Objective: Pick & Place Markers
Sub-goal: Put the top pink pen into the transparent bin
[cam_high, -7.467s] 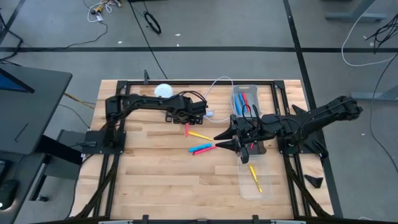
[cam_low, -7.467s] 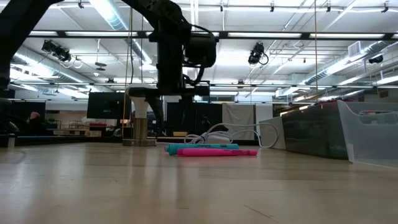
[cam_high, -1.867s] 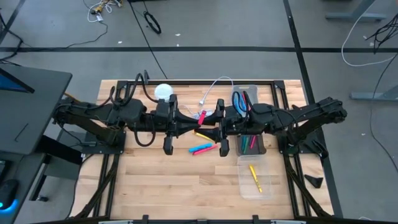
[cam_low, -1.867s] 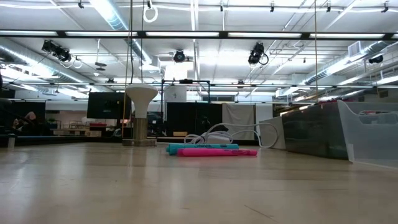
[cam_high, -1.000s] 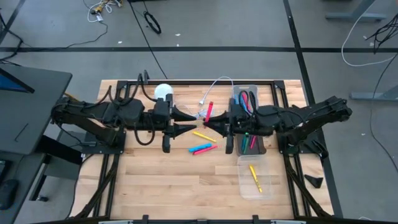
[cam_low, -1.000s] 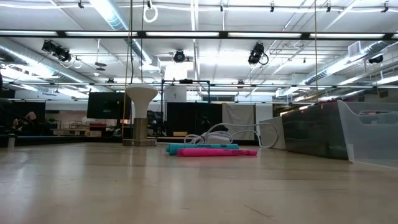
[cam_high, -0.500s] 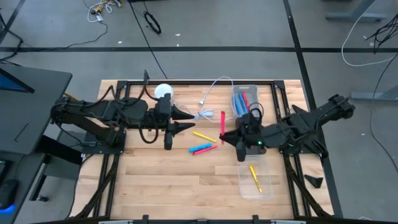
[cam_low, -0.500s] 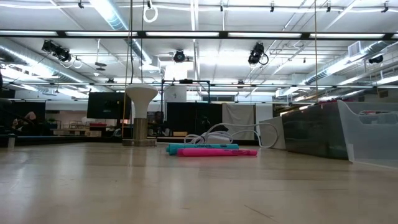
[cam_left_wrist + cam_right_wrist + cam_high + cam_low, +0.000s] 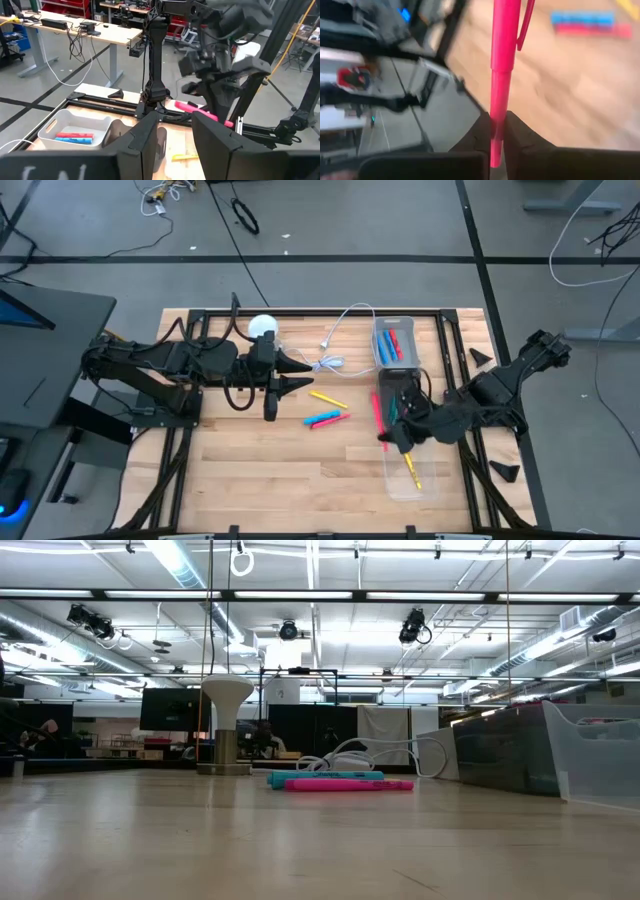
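Observation:
My right gripper [image 9: 384, 434] is shut on a pink-red marker [image 9: 377, 410], above the table beside the bins. A yellow marker [image 9: 326, 397] lies on the wood, with a blue marker [image 9: 322, 418] and a pink marker [image 9: 330, 422] side by side near it; the low view shows the blue marker [image 9: 322, 777] and the pink marker [image 9: 350, 784] lying flat. My left gripper [image 9: 290, 373] hangs open at the table's left-middle, fingers pointing right, nothing between them. The left wrist view shows the held marker [image 9: 192, 107] on the right arm. My right gripper pinches the pink-red marker near its lower end [image 9: 498, 107] between its two fingers. The marker runs along the fingers and sticks out well past their tips, its clip end [image 9: 524, 25] farthest off. It is lifted clear of the table.
A clear bin [image 9: 380, 330] at the far right holds red and blue markers. A second clear bin [image 9: 395, 485] at the near right holds a yellow marker [image 9: 410, 467]. A dark bin [image 9: 500, 755] stands between them. A white cable [image 9: 340, 330] and a white stand [image 9: 262, 326] are at the far edge.
My right gripper has carried the pink-red marker from near my left gripper toward the table's near right, beside the bins, sinking a little and rolling its wrist. The marker stays pinched and clear of the table. The left gripper has risen and turned, and is now still.

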